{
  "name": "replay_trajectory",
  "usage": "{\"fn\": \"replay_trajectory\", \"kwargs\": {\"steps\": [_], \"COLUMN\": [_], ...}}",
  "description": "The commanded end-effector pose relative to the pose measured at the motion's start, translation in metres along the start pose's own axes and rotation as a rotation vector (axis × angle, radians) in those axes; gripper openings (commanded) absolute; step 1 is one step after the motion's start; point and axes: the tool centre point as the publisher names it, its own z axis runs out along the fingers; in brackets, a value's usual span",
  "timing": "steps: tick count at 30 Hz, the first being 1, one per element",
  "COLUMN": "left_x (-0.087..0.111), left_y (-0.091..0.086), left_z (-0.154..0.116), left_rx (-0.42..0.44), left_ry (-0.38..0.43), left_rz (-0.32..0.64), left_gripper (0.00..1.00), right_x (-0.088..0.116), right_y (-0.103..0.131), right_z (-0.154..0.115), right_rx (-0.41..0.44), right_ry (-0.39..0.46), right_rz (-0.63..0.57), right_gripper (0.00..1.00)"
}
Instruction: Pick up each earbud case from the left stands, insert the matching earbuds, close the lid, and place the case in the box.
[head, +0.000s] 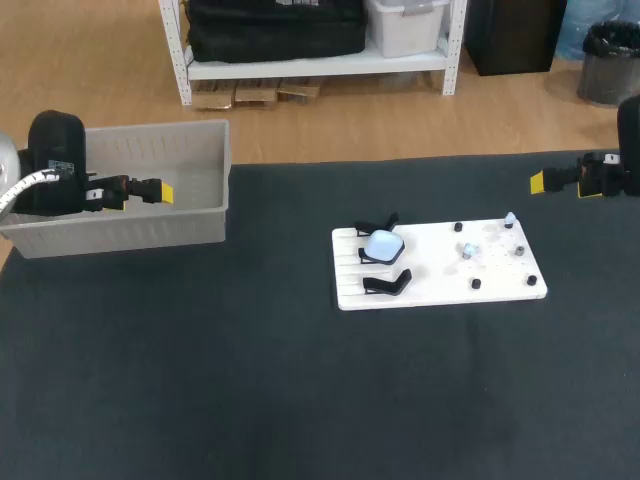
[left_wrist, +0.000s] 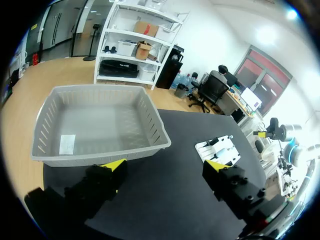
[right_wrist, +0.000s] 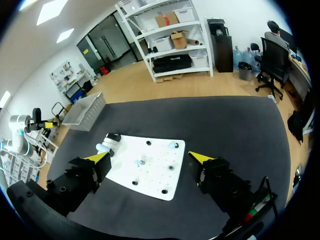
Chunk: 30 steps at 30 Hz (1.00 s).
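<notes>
The pale blue rounded earbud case (head: 383, 244) rests on a black stand (head: 378, 223) at the left end of the flat white board (head: 440, 272) on the black table (head: 250, 380). The left fingers (left_wrist: 114, 169) gape wide and empty, well left of the board, over the grey slatted plastic box (head: 150, 215). The right fingers (right_wrist: 98, 160) are also spread wide and empty, off the board's right end.

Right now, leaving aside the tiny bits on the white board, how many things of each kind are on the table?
Grey box: 1
White board: 1
Black stands: 3
Earbud case: 1
Total: 6
</notes>
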Motion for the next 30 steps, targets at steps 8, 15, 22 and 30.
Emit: {"fn": "replay_trajectory", "kwargs": {"steps": [8, 15, 22, 30], "left_x": [-0.002, -0.002, 0.002, -0.009], "left_y": [-0.002, -0.002, -0.007, -0.038], "left_z": [0.000, 0.000, 0.003, 0.013], "left_rx": [-0.010, -0.010, -0.005, 0.090], "left_ry": [0.010, 0.010, 0.013, -0.003], "left_rz": [-0.002, -0.002, 0.067, 0.236], "left_gripper": [1.00, 1.00, 1.00, 1.00], "right_x": [0.000, 0.000, 0.000, 0.000], "right_y": [-0.001, -0.001, -0.001, -0.001], "right_z": [0.000, 0.000, 0.000, 0.000], "right_rx": [-0.004, -0.004, -0.004, -0.004], "right_ry": [0.001, 0.001, 0.001, 0.001], "right_rz": [-0.001, -0.001, -0.001, -0.001], "right_gripper": [1.00, 1.00, 1.00, 1.00]}}
